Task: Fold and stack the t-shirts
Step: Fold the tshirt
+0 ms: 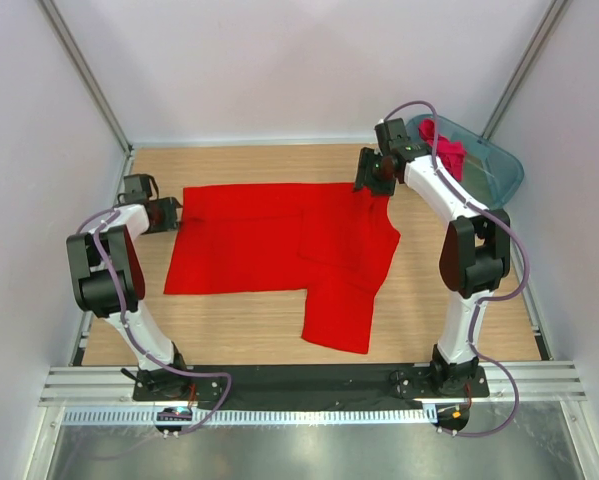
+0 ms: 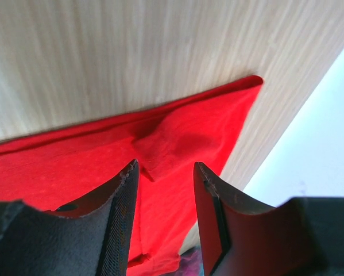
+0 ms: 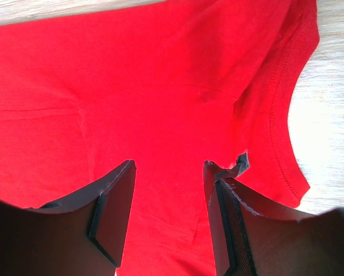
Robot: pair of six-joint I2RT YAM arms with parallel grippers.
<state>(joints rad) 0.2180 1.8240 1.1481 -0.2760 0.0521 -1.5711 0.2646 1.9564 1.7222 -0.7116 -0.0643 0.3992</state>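
The red t-shirt (image 1: 269, 245) lies spread on the surface (image 1: 229, 335). The left tool (image 2: 165, 169) stands over its far left corner, jaws apart; the right tool (image 3: 169, 167) stands over the cloth beside a curved hem, jaws apart. Neither holds anything. The darker t-shirt (image 1: 446, 152) sits in the tub (image 1: 499, 175).

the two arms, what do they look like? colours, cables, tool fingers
Both the left arm and right arm have white links with chunky black joint housings. A pale purple cable loops along each. The left tool and right tool each carry two black wedge-shaped fingers with finely textured inner pads. No markings are visible.
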